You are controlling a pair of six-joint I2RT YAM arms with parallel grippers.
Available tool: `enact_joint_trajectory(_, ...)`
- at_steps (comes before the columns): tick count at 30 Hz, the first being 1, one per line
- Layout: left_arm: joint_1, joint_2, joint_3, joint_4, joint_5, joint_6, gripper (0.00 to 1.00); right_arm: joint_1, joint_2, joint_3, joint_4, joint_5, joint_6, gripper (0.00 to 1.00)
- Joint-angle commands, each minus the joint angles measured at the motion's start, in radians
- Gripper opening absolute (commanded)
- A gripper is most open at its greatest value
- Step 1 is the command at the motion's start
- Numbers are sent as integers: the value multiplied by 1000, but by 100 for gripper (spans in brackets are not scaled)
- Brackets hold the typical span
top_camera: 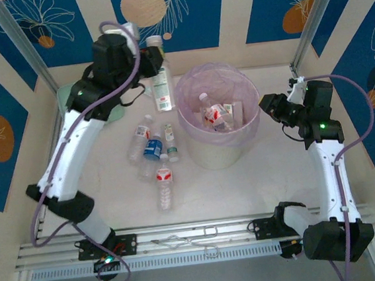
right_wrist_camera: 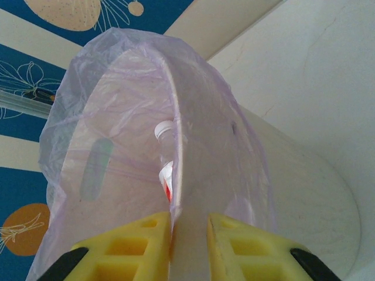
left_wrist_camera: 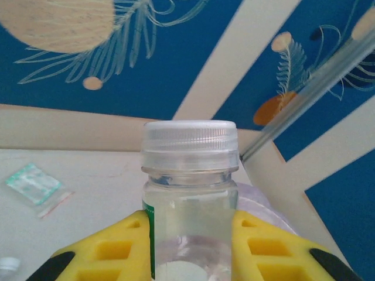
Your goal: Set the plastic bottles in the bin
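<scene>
White round plastic bin lined with a translucent pink bag (top_camera: 207, 154) stands mid-tabletop (top_camera: 113, 194), already holding at least one small clear bottle with a white cap and red label (top_camera: 217, 114); exact count unclear through the bag. Task partly done, maybe near half by my estimate.

Five bottles visible outside the bin. One, a clear green-labelled bottle with a white screw cap (left_wrist_camera: 190, 175), is upright in the left pincer (top_camera: 149, 84), just beside the bin's far-left rim and not yet over the opening. It is well clear of the tabletop.

Four lie on the tabletop left of the bin, close together:
- red-labelled bottle (top_camera: 164, 181), nearest the arm bases
- blue-labelled bottle (top_camera: 152, 148)
- plain clear bottle (top_camera: 141, 137), touching or just beside the blue one
- small green-labelled bottle (top_camera: 170, 141), nearest the bin wall

Also a mint-green zip pouch (left_wrist_camera: 32, 184) flat on the tabletop, not part of the task.

Pose: left arm stretched far forward, yellow finger pads (left_wrist_camera: 126, 246) clamped on both sides of the bottle's body below the neck; grip looks firm. Likely needs a short swing right, then release over the bin.

Right arm bent, reaching in from the right. The right pincer (right_wrist_camera: 187, 234) is closed on the bin's rim and bag, one finger inside and one outside, apparently steadying it. In the top view it sits at the right rim (top_camera: 266, 105).
</scene>
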Motion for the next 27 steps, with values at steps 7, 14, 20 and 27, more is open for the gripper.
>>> enact_joint_trajectory(7,-131,219,235,20,-7,19,0,14,-4,-1,-7,-36,-10,34)
enact_joint_trajectory(14,-190,340,270,-48,-23,42,0,13,-16,-17,19,-19,2,34)
enact_joint_trajectory(20,-243,392,219,-151,-128,114,0,15,-7,-24,45,-17,11,35)
enact_joint_trajectory(27,-270,411,62,-147,-168,115,0,15,4,-29,48,-10,8,35)
